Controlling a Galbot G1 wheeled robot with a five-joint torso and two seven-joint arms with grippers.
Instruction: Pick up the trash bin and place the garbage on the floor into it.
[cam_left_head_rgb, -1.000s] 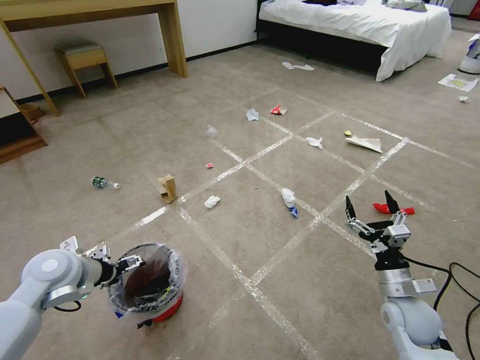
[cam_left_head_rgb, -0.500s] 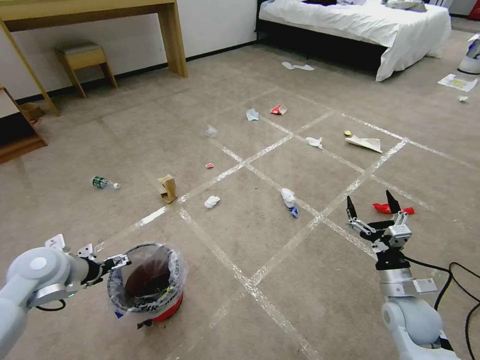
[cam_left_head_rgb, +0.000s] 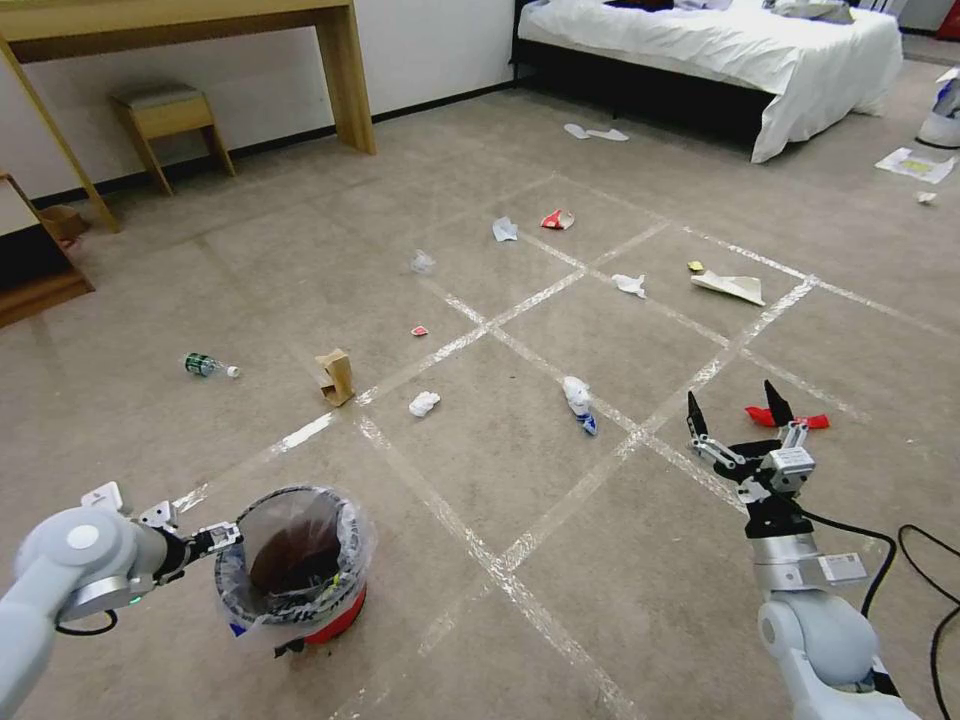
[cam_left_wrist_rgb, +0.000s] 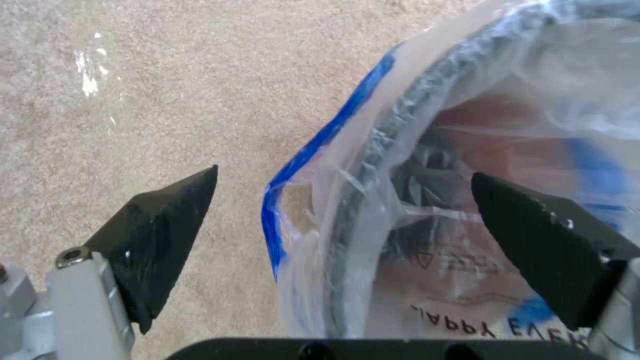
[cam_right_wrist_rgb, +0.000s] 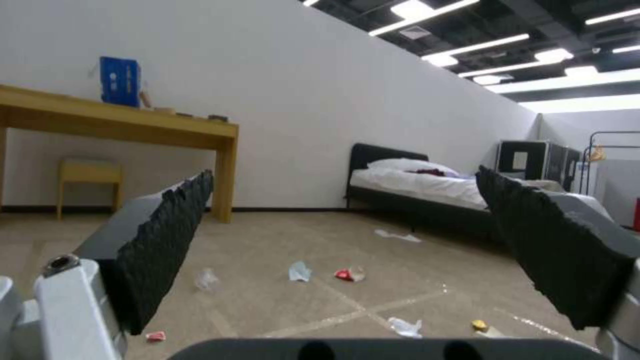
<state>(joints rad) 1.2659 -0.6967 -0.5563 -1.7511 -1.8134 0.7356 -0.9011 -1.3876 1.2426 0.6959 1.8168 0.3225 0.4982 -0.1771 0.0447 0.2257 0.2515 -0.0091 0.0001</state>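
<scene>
- While you look down from the head camera, the floor (cam_left_head_rgb: 620, 560) spreads as beige carpet crossed by shiny tape lines forming a grid.
- At about 1 o'clock, far off, a bed (cam_left_head_rgb: 720, 50) with white covers stands against the wall; at 11 o'clock you have a wooden table (cam_left_head_rgb: 180, 25) with a small stool (cam_left_head_rgb: 165, 115) beneath it.
- Your trash bin (cam_left_head_rgb: 300, 565) stands upright on the carpet near 8 o'clock, red at the base, dark inside, a crinkly clear bag folded over its rim.
- Your left hand (cam_left_head_rgb: 215, 540) sits just beside the bin at its 9 o'clock; the left wrist view shows the left hand (cam_left_wrist_rgb: 340, 220) released, fingers spread wide with the bagged rim between them, one finger outside and one over the opening, neither pressing it.
- Your right hand (cam_left_head_rgb: 735, 420) hovers at 4 o'clock, released, fingers spread and pointing away from you, holding nothing.
- Scattered garbage: a brown paper bag (cam_left_head_rgb: 335, 377), a white-and-blue crumple (cam_left_head_rgb: 578, 402), a red wrapper (cam_left_head_rgb: 790, 420) just beyond the right hand, a small bottle (cam_left_head_rgb: 208, 366), a white tissue (cam_left_head_rgb: 424, 404).
</scene>
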